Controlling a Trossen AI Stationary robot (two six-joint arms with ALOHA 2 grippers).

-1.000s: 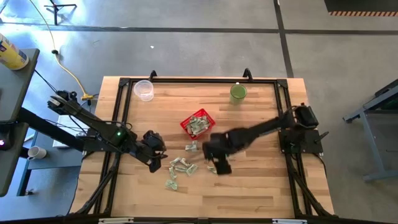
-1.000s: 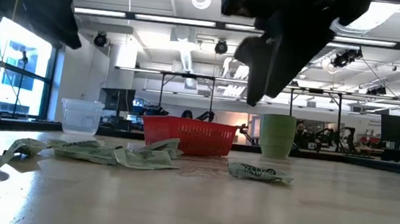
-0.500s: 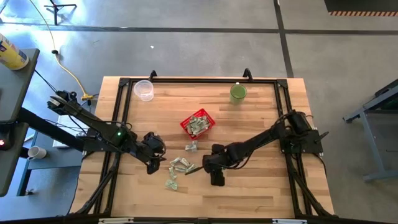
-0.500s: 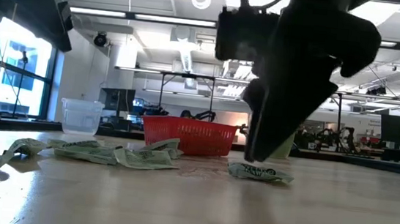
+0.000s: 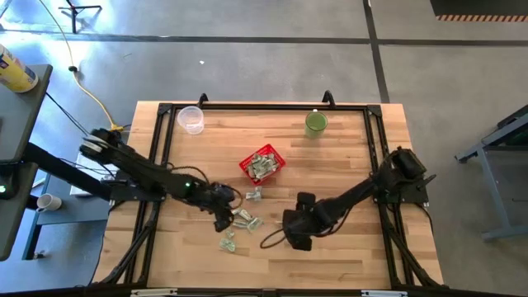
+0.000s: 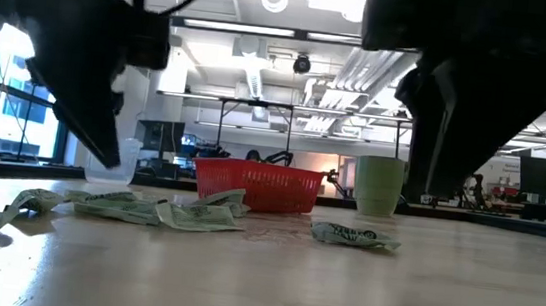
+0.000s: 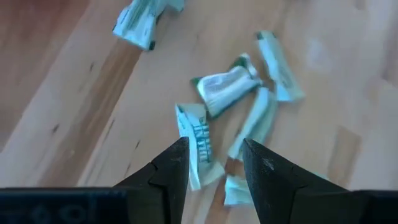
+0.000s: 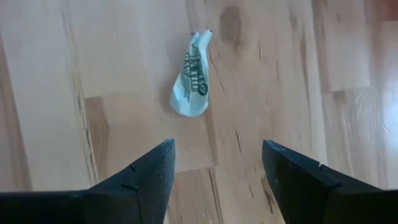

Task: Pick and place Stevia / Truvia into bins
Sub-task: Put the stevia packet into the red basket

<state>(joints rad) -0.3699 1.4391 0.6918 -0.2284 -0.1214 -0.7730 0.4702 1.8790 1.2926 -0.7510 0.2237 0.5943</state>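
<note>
Several pale green and white sachets (image 5: 241, 219) lie flat in a loose cluster on the wooden table, and more fill the red basket (image 5: 262, 163). My left gripper (image 7: 214, 165) hovers open over the cluster, with one sachet (image 7: 194, 138) just beyond its fingertips. It shows at the cluster's left edge in the high view (image 5: 224, 216). My right gripper (image 8: 217, 168) is open above bare wood, with a single sachet (image 8: 191, 88) lying ahead of it. In the low view that sachet (image 6: 353, 236) lies apart, to the right of the cluster (image 6: 162, 211).
A clear plastic cup (image 5: 190, 119) stands at the far left of the table and a green cup (image 5: 316, 123) at the far right. A black frame (image 5: 264, 107) runs round the table top. Bare wood lies along the near edge and to the right.
My left gripper has moved toward the table's right, from beside the cluster to over its left part. My right gripper has moved toward the near edge, away from the basket. The sachets have kept their places.
</note>
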